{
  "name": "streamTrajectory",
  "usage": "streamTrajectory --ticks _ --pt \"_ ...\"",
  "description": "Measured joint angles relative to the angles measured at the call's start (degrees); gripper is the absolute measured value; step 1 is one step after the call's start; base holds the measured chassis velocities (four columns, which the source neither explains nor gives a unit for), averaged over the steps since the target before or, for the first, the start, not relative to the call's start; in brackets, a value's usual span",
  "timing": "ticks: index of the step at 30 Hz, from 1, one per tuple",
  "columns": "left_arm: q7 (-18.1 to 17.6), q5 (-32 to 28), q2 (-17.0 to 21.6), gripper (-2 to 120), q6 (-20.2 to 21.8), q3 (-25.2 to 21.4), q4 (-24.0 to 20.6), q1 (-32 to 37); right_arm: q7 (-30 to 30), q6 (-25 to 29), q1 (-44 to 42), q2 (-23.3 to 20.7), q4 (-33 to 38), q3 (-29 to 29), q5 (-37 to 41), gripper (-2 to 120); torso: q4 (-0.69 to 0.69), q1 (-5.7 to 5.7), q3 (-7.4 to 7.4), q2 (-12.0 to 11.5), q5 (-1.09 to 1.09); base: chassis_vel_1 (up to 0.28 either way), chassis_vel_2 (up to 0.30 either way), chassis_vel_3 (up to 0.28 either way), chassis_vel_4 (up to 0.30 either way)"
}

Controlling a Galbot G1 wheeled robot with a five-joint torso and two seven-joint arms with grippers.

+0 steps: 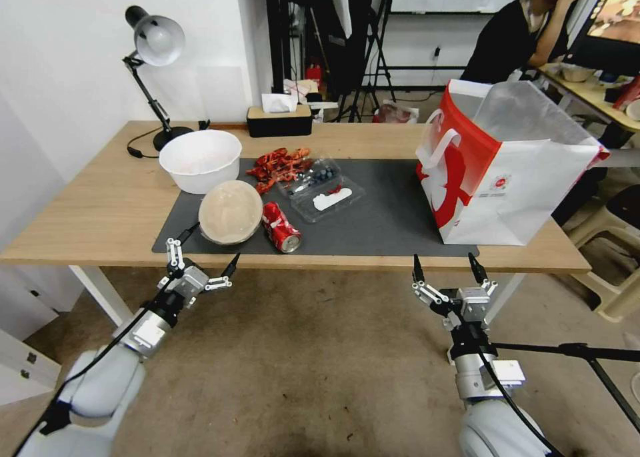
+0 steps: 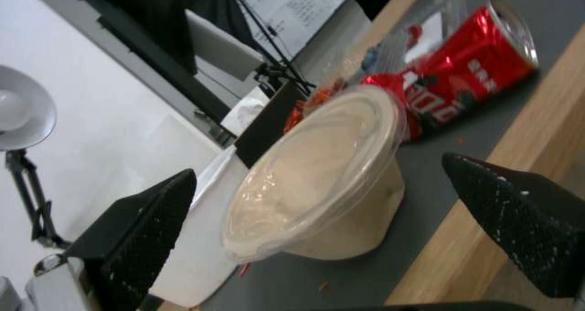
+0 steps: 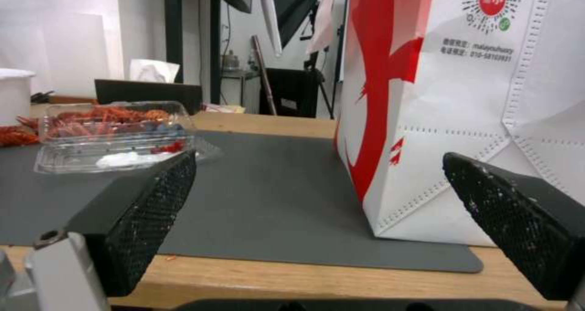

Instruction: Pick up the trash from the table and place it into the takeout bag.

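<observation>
Both grippers off the table's near edge, fingers spread, nothing held.

Left gripper [image 1: 211, 250] faces the lidded beige bowl [image 1: 231, 212] on the grey mat [image 1: 387, 217]; crushed red soda can [image 1: 281, 227] touches the bowl. Clear clamshell tray [image 1: 323, 189] sits just behind. Right gripper [image 1: 448, 268] hangs before the upright takeout bag [image 1: 513, 177] at the mat's right end.
</observation>
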Motion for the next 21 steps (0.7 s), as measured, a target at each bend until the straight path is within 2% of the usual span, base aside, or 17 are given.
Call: streamTrajectory --ticks 8,10,11,13,15,16,19,21 --pt "0.51 1.63 5.34 98 -0.58 1.60 3.54 -2.64 0.06 0.09 -0.53 0.34 -0.11 0.50 -0.18 100 0.00 0.00 0.00 0.00 0.00 0.000 0.000 0.000 0.000" --pt "0.51 1.63 5.34 98 -0.58 1.60 3.54 -2.64 0.06 0.09 -0.53 0.34 -0.11 0.50 -0.18 100 0.00 0.00 0.00 0.00 0.00 0.000 0.000 0.000 0.000" --pt "0.52 2.50 6.46 93 -0.83 1.95 4.12 -3.32 0.07 0.10 -0.50 0.41 -0.21 0.50 -0.27 100 -0.01 0.00 0.00 0.00 0.01 0.000 0.000 0.000 0.000" --pt "0.57 3.07 7.05 91 -1.23 2.08 4.52 -3.74 0.07 0.10 -0.42 0.43 -0.25 0.50 -0.29 100 -0.01 0.00 0.00 0.00 0.00 0.000 0.000 0.000 0.000" --pt "0.81 3.79 8.18 81 -1.74 2.22 4.85 -4.32 0.07 0.10 -0.23 0.46 -0.36 0.50 -0.30 100 0.00 0.00 0.00 0.00 0.01 0.000 0.000 0.000 0.000" --pt "0.81 3.79 8.18 81 -1.74 2.22 4.85 -4.32 0.07 0.10 -0.23 0.46 -0.36 0.50 -0.30 100 0.00 0.00 0.00 0.00 0.01 0.000 0.000 0.000 0.000" --pt "1.08 4.04 9.42 64 -1.90 2.82 5.00 -4.91 0.07 0.10 -0.05 0.60 -0.65 0.45 -0.35 100 0.00 0.00 0.00 0.00 0.01 0.000 0.000 0.000 0.000" --pt "1.15 4.11 9.57 62 -2.00 2.96 5.13 -5.05 0.07 0.10 -0.05 0.63 -0.69 0.42 -0.38 100 -0.01 0.00 0.00 0.00 0.01 0.000 0.000 0.000 0.000"
